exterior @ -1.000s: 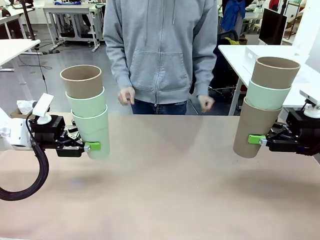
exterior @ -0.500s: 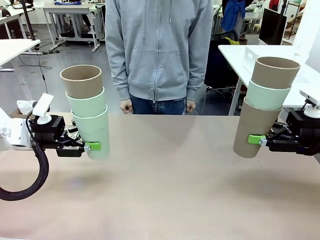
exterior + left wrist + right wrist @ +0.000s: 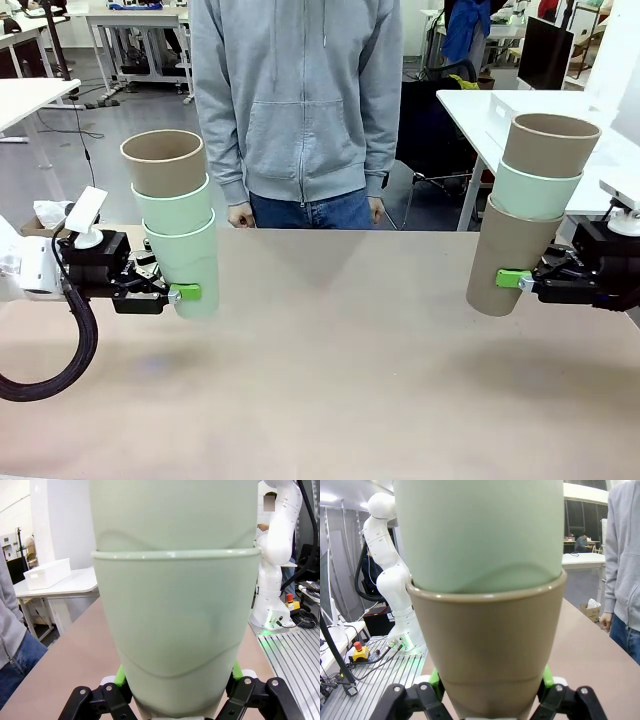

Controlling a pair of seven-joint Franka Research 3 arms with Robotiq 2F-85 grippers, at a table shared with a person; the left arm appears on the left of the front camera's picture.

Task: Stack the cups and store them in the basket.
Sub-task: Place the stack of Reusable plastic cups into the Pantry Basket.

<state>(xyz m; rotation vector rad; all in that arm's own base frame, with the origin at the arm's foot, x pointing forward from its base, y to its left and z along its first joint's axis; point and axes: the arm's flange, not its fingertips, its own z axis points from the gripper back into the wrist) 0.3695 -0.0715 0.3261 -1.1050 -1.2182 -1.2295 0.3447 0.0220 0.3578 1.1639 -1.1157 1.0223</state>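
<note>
Front view: L gripper (image 3: 188,292) is clamped on the bottom mint cup of the left stack (image 3: 180,235), which goes mint, mint, taupe on top. R gripper (image 3: 510,279) is clamped on the bottom taupe cup of the right stack (image 3: 530,215), which goes taupe, mint, taupe. Count: 6 cups, 3 mint + 3 taupe, as 2 stacks of 3. Both are upright, held above the table (image 3: 330,380) and well apart. A person (image 3: 300,100) stands at the far edge. Step, prob.: part-stacks done, merge or store is next. That needs one stack's base lined up over the other's open top, kept upright since the upper cups only nest.

L wrist view: pads pinch the mint base on both sides. A white bin (image 3: 47,573) on a side table, far off, is likely the basket.

R wrist view: pads pinch the taupe base, mint cup nested above.
</note>
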